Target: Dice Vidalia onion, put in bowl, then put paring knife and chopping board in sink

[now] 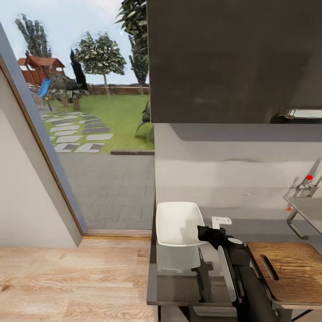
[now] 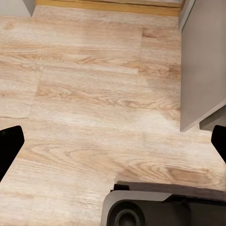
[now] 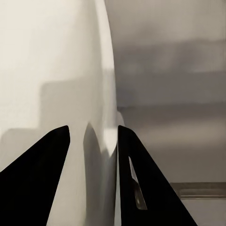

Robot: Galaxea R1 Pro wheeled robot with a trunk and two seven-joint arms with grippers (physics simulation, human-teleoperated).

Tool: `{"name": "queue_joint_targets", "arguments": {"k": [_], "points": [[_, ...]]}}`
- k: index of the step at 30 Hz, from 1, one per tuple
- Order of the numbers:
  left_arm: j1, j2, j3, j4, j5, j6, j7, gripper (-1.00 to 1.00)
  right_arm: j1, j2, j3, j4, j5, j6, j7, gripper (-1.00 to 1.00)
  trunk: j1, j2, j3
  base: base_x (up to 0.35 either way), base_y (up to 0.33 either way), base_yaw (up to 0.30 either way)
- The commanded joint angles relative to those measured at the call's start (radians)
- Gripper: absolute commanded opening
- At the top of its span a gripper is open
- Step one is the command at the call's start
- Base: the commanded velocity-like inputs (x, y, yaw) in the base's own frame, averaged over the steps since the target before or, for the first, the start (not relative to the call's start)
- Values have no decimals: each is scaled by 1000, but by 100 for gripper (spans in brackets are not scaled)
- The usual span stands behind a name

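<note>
Your right end effector point(image 1: 206, 233) pinches the bowl's point(image 1: 176, 223) rim on the bench point(image 1: 179, 286); your left end effector point(image 2: 113, 146) hangs wide open, empty, over the floor point(image 2: 94, 94).

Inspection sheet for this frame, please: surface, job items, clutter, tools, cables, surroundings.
Surface: grey countertop, reflective, ending beside a glass door.
Job's things: white bowl at the countertop's left end; chopping board flat to its right, apart from it; sink at the far right with a red-knobbed tap.
Clutter: small white item behind the bowl, unclear what.
Tools: right tool straddles the bowl's rim, one finger inside and one outside; whether it clamps is unclear. Left tool open wide above the wood floor.
Cables: nothing seen.
Surroundings: dark upper cabinet, garden outside.
</note>
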Motion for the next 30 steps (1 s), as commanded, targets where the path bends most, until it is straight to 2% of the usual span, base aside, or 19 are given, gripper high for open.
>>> {"name": "queue_joint_targets", "arguments": {"k": [1,9,30], "points": [[0,0,-1,-1,7,-1,0,100,-1,1,-2,-1,6,5,5,-100,1,-2,-2,0,0,0],[0,0,-1,0,8,-1,0,100,-1,1,-3,-1,6,5,5,-100,1,-2,-2,71,-77,0],[0,0,-1,0,7,-1,0,100,-1,0,-1,-11,3,6,7,-100,1,-2,-2,4,-4,0]]}}
